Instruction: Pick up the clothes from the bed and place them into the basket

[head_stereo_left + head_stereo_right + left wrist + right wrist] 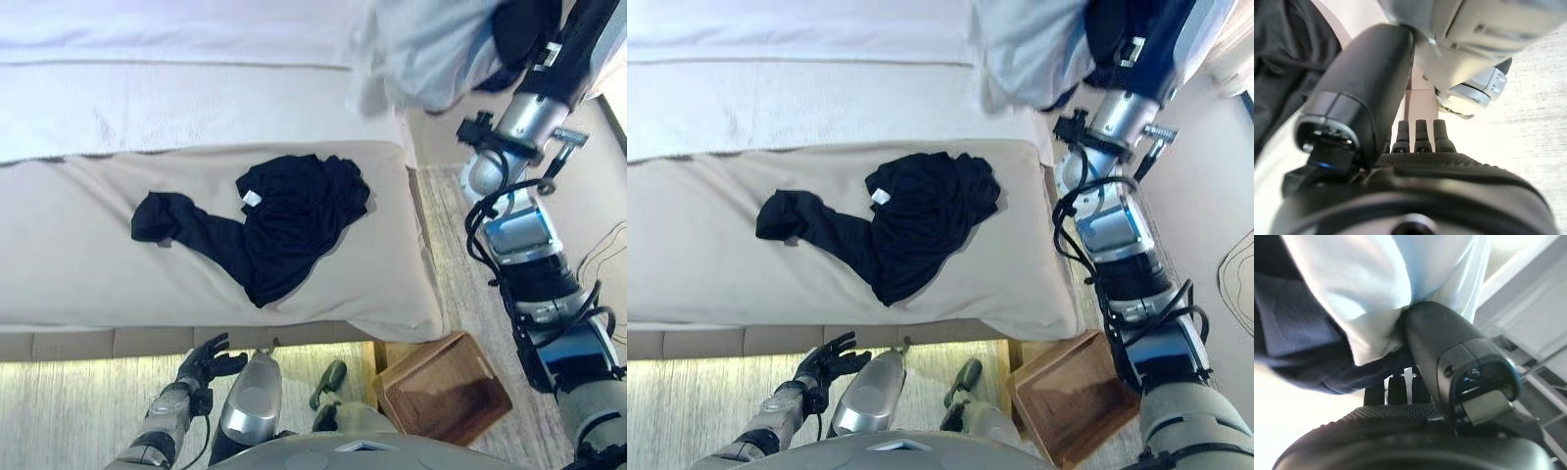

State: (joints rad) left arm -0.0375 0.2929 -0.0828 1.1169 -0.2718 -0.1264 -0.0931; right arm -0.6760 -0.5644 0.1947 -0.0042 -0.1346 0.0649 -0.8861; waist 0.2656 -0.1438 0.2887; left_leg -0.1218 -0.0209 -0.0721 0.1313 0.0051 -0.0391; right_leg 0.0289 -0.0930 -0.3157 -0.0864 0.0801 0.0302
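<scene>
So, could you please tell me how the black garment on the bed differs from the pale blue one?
The black garment lies crumpled on the beige bedcover, untouched; the pale blue garment hangs lifted, pinched in the right hand. One is dark, the other light. Neither is in the basket yet.

Head stereo pair looks down on the bed; wrist cameras sit close behind each hand.

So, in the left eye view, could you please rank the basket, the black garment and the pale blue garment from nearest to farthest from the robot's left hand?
From the left hand, low by the bed's edge:
1. Black garment, on the bed above the hand.
2. Basket, on the floor to the right.
3. Pale blue garment, held high at the far right.
</scene>
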